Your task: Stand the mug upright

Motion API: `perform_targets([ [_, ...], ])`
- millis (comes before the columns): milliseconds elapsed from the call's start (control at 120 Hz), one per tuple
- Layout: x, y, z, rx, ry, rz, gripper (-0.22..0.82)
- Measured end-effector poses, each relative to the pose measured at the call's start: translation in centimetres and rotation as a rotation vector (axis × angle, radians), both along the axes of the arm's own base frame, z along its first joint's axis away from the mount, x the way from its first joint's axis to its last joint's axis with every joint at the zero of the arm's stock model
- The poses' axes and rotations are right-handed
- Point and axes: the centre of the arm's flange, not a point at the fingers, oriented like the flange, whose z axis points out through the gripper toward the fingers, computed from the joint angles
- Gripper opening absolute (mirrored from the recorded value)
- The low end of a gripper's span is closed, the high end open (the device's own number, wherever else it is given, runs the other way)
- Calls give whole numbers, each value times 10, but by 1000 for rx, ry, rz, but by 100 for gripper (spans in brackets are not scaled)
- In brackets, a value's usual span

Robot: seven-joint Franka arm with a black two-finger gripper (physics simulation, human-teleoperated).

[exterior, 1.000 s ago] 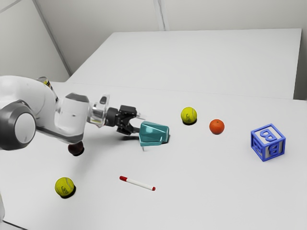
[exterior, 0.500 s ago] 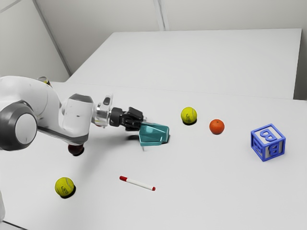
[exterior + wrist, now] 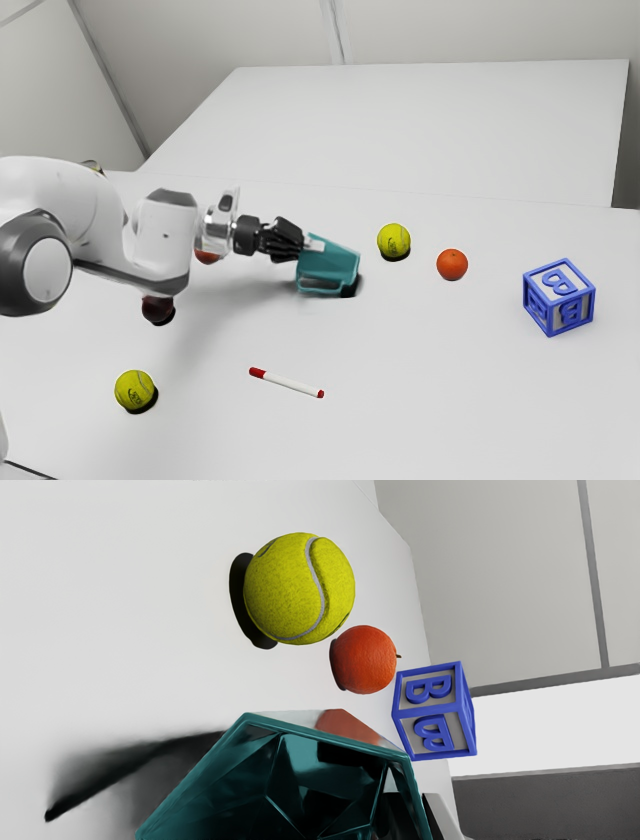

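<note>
The mug (image 3: 328,264) in the jaws on the bench (image 3: 440,400), at the middle of the exterior view, just short of the tennis ball (image 3: 394,241) close by to its right. The jaws are closed down to the thickness of the mug's wall and grip it near the rim, one finger inside the mouth and the other outside. The step in hand is judged to be the turning up of the held mug. The next move calls for rotating it until the mouth points upward, then setting the base flat before release; a grip on so thin a wall may let the mug pivot or slip.

The mug is glossy teal, with flat, angular facets and a many-sided rim. It lies tilted, its mouth toward the arm (image 3: 165,230) and its base toward the exterior view's right. A dark shadow lies by the base; whether the base touches the bench cannot be told.
</note>
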Motion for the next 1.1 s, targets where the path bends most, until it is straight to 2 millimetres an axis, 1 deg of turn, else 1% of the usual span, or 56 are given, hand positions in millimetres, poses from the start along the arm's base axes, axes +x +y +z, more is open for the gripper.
perform_targets([
  [92, 6, -9, 23, 11, -45, -23, -17],
  [133, 13, -10, 37, 35, -78, -44, -17],
  [192, 25, -10, 63, 100, -130, -95, -17],
  [267, 36, -9, 98, 236, -188, -188, -18],
  [300, 40, -12, 112, 308, -209, -240, -18],
  [342, 46, -22, 134, 417, -241, -321, -18],
  [383, 51, -33, 151, 528, -263, -398, -18],
  [517, 53, -51, 178, 846, -268, -568, -18],
  [558, 54, -57, 187, 917, -271, -594, -18],
  [617, 56, -58, 197, 988, -267, -600, -18],
  [700, 57, -59, 202, 1043, -245, -592, -18],
  [825, 58, -56, 199, 1079, -196, -566, -18],
  [892, 62, -55, 183, 1096, -161, -561, -18],
  [975, 68, -57, 157, 1114, -131, -547, -18],
  [1033, 70, -63, 147, 1137, -122, -540, -18],
  [1100, 68, -67, 132, 1153, -104, -533, -18],
])
